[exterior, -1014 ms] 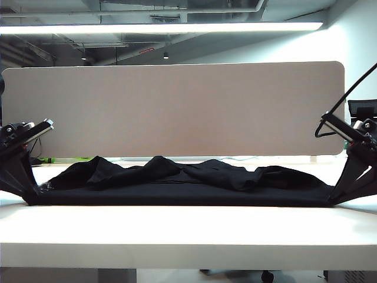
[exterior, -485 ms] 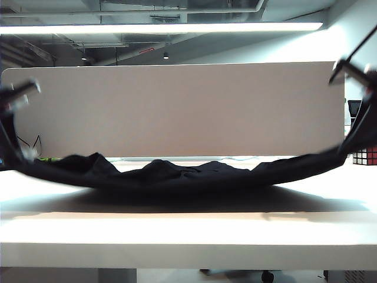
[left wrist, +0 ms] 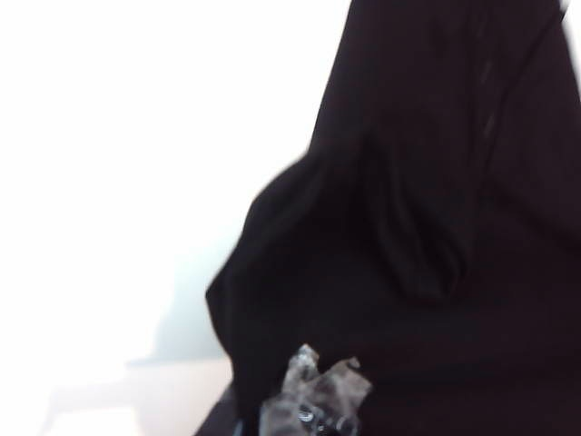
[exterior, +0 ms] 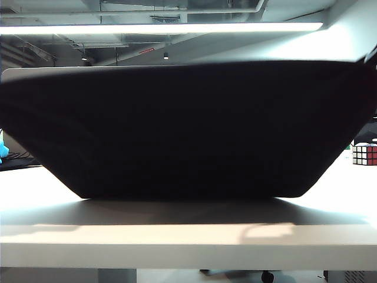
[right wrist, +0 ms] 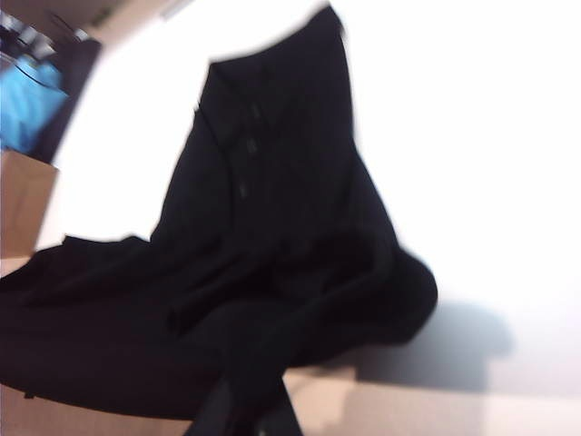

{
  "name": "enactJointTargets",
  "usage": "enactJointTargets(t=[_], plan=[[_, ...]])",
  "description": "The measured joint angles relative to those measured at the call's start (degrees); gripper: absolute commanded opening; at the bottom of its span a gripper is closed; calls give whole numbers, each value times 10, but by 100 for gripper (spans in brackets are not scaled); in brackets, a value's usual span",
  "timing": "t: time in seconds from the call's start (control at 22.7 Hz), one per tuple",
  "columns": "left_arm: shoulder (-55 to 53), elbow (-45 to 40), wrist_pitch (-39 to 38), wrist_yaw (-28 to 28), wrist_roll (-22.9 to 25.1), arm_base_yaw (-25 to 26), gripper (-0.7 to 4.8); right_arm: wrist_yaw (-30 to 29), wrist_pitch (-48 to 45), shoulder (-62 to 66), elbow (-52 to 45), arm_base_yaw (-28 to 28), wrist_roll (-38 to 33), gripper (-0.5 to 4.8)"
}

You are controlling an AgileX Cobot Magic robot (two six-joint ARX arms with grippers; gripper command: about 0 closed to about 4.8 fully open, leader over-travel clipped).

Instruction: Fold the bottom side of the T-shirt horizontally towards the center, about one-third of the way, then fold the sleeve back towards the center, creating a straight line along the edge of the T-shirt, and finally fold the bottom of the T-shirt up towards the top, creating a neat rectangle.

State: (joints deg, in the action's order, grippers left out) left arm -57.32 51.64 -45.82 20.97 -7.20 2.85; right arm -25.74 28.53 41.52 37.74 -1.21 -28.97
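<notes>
Above the table (exterior: 177, 236) both clamped grippers, left (left wrist: 313, 413) and right (right wrist: 245, 422), have hoisted the T-shirt (exterior: 188, 130) into a taut curtain, starting the fold

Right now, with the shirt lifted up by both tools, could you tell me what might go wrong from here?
1. The shirt hangs as a wide sheet from the shut left tool and right tool; a slip at either end would probably drop it in a heap.
2. Loose folds sag in both wrist views, so it may land creased.
3. The puzzle cube sits near the cloth's right edge and might be swept.
</notes>
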Motion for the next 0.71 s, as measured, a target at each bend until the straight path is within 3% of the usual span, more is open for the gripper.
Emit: enactJointTargets(t=[0.18,0.26,0.35,0.44,0.71], plan=[[-17,0,81,8,-27,0,-6,0,-33,36,3,13,-7,-9],[-70,7,179,18,-49,0,-6,-2,-85,123,37,19,-9,-9],[-120,26,223,28,-56,0,-6,-3,-121,189,72,21,-8,-9],[-239,95,275,39,-64,0,-6,-11,-168,338,172,21,9,-9],[-418,256,298,41,-64,0,-6,-17,-182,541,337,21,31,-9]])
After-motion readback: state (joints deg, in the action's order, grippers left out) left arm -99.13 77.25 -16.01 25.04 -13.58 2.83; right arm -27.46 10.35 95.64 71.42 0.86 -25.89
